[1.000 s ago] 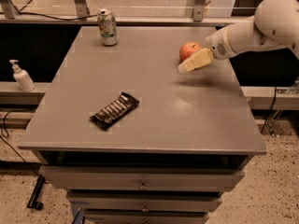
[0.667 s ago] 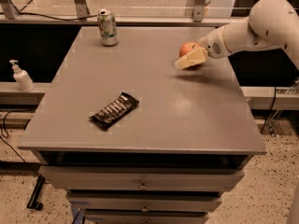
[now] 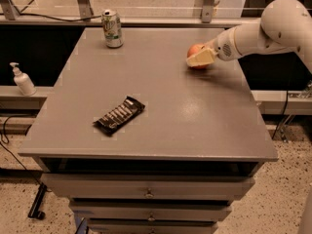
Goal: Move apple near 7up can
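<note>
Seeing my tool at the apple, hold I cannot tell, I'd centre it squarely before heading to the far-off 7up can.

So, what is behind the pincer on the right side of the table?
The apple is directly behind the pincer, above the grey table. Only its upper part shows clearly. The pincer covers most of its front, so where the two touch is hidden.

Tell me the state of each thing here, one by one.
apple: on the table, far right, at the gripper
7up can: upright, far left, apart from apple
snack bar: lying flat, wrapped
pump bottle: upright, off the table
gripper: low, against the apple
</note>
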You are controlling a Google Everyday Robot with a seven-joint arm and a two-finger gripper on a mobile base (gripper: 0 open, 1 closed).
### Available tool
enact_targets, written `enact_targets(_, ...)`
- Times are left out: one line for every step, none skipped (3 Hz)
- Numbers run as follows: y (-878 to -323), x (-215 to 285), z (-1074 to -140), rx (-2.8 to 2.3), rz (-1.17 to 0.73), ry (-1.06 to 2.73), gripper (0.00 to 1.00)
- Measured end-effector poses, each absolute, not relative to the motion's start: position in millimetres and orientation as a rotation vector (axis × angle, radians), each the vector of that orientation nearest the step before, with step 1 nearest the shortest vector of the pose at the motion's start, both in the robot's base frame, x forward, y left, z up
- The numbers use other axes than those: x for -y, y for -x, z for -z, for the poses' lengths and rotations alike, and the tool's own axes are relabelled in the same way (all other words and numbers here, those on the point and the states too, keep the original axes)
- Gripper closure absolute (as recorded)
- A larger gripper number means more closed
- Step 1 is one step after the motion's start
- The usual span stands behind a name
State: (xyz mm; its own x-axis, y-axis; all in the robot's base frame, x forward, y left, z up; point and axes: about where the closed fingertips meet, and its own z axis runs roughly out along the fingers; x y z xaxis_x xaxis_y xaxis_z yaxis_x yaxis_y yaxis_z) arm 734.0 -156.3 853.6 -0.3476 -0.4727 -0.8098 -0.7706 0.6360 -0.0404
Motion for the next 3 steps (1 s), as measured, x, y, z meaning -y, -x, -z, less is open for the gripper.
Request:
enact_targets(-731,139,-887,-1.944,-0.472,0.967,0.87)
enact_targets(-721,111,-944,-1.874,-0.506,0.968,1.00)
enact_targets(-719,110,-949,-1.868,-0.504,0.968,1.00)
